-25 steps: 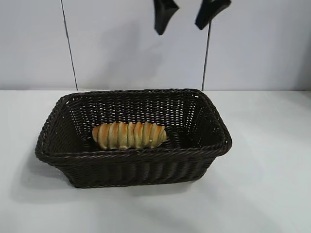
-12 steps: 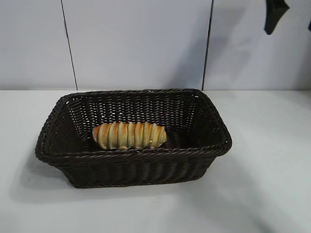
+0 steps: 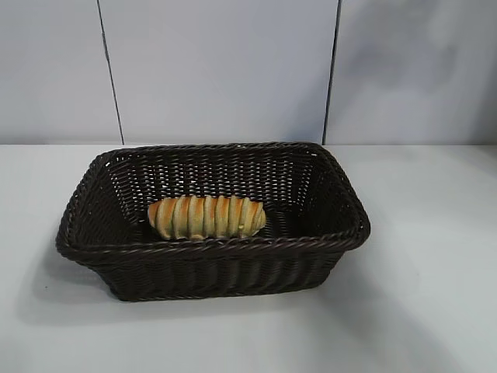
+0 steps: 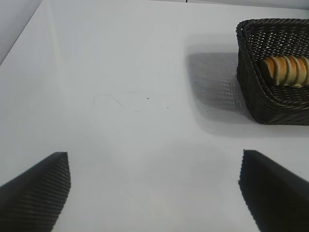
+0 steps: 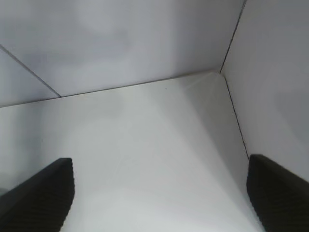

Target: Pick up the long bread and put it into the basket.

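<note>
The long bread (image 3: 206,217), a golden-tan loaf with orange-brown ridged stripes, lies flat inside the dark brown wicker basket (image 3: 342,237) in the middle of the white table. Both also show in the left wrist view: the bread (image 4: 286,70) inside the basket (image 4: 251,92), far from my left gripper (image 4: 154,166). The left gripper is open and empty over bare table. My right gripper (image 5: 161,176) is open and empty, above bare table near a wall corner. Neither gripper shows in the exterior view.
White walls with dark seams (image 3: 332,74) stand behind the table. The right wrist view shows the table's corner where two walls meet (image 5: 219,72).
The right gripper, open above the basket a second ago, moved right and up and has left the exterior view. The bread and basket have not moved.
</note>
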Robot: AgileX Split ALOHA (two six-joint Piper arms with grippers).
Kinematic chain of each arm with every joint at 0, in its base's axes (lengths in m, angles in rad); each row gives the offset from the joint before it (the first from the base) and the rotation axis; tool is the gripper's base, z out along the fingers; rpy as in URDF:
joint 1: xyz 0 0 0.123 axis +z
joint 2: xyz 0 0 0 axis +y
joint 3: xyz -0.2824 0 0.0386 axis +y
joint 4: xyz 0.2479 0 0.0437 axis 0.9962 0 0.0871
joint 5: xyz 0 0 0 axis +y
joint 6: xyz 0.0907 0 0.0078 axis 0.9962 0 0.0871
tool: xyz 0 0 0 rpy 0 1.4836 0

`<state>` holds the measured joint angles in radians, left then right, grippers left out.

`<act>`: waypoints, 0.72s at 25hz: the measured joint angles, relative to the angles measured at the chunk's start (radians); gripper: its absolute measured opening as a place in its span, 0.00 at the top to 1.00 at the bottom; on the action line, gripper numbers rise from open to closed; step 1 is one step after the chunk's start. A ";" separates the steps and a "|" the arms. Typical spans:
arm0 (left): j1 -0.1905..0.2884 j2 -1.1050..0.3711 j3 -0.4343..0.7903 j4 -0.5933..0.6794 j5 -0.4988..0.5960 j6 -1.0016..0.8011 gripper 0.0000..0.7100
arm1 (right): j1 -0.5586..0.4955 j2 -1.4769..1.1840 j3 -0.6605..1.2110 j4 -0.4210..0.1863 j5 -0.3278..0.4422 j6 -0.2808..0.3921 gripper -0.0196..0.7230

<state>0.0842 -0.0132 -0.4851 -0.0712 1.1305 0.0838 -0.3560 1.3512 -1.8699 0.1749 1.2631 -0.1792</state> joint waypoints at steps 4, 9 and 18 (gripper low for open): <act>0.000 0.000 0.000 0.000 0.000 0.000 0.03 | 0.000 -0.197 0.138 0.016 -0.019 0.000 0.04; 0.000 0.000 0.000 0.000 0.000 0.000 0.03 | 0.000 -0.427 0.350 0.017 -0.098 0.001 0.04; 0.000 0.000 0.000 0.000 0.000 0.000 0.03 | 0.054 -0.722 0.736 -0.005 -0.254 0.002 0.04</act>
<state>0.0842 -0.0132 -0.4851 -0.0712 1.1305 0.0835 -0.3023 0.6291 -1.1337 0.1701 1.0088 -0.1775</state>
